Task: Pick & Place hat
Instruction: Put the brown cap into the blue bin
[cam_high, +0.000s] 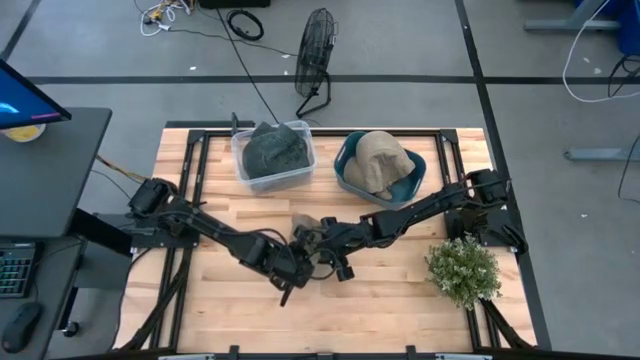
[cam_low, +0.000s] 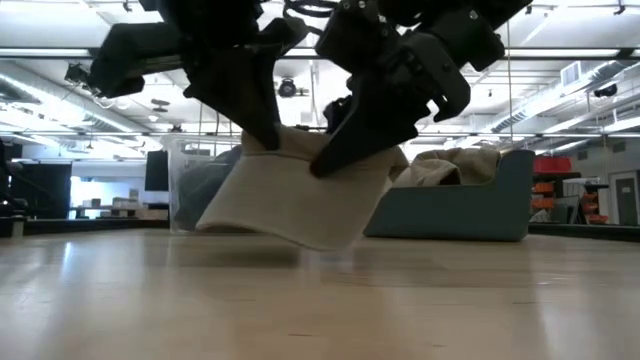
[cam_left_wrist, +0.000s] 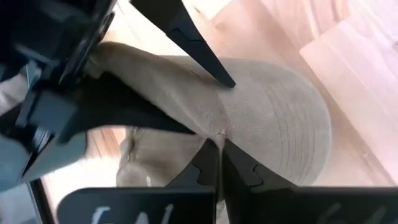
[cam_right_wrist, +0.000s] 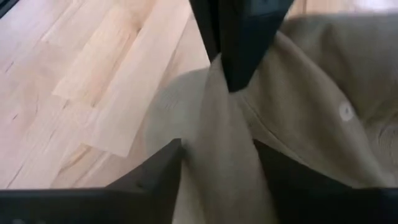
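**Room around the table**

Grey concrete floor (cam_high: 420, 40) with dark seams. Black floor fan (cam_high: 316, 50) just beyond the table's far edge, cables (cam_high: 240, 25) nearby. Dark desk (cam_high: 45, 170) on left, monitor (cam_high: 25, 95) and keyboard (cam_high: 15, 270). Ceiling strip lights (cam_low: 560, 95) in low view.

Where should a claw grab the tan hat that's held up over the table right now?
Best on the soft crown fabric, from above. The hat hangs off the table with its stiff brim tilted down, and the cloth bunches easily, as it does between the fingers of the right claw. The left claw pinches it where crown meets brim. The brim looks too broad and stiff to pinch well.
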